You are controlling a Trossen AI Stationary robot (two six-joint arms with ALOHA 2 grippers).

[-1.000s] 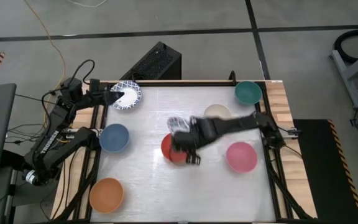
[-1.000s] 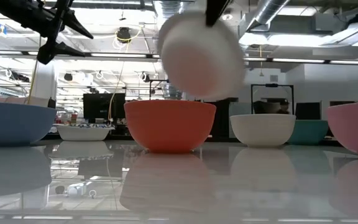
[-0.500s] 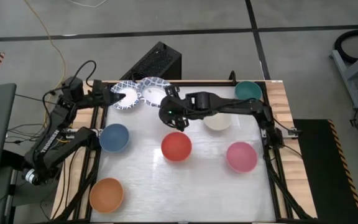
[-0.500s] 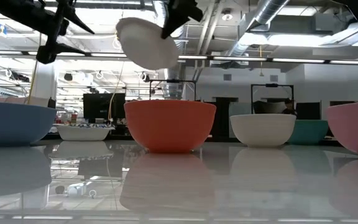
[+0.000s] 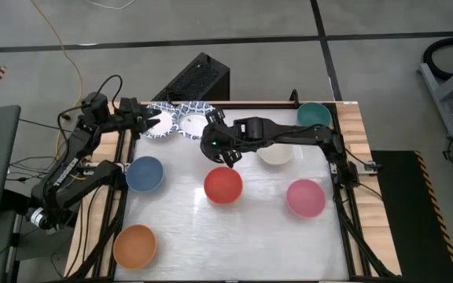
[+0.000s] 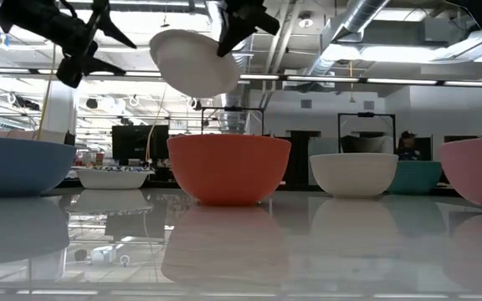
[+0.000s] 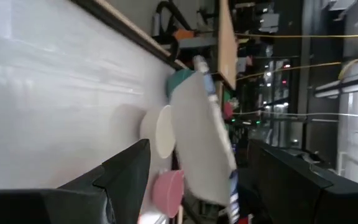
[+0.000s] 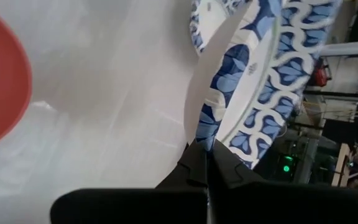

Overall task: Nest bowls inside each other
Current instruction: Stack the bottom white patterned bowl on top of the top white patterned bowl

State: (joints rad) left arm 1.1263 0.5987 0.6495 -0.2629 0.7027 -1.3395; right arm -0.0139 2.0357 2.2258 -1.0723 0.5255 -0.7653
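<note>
Holding a patterned bowl (image 5: 193,119) by its rim with fully closed fingers, the right gripper (image 5: 212,130) hangs above the surface (image 5: 179,236) near its far edge. This bowl is lifted in the air, just beside a second patterned bowl (image 5: 160,126) near the far left corner. The left gripper (image 5: 149,119) stays above that second bowl, fingers wide apart, holding nothing. The red bowl (image 5: 223,185) stands near the middle.

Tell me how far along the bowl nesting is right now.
Early on: no nested bowls are visible yet. In hand: the right gripper is shut on a patterned bowl's rim, holding it in the air beside the other patterned bowl, near the open left gripper. Left: the blue, orange, red, pink, cream and teal bowls sit apart.
</note>
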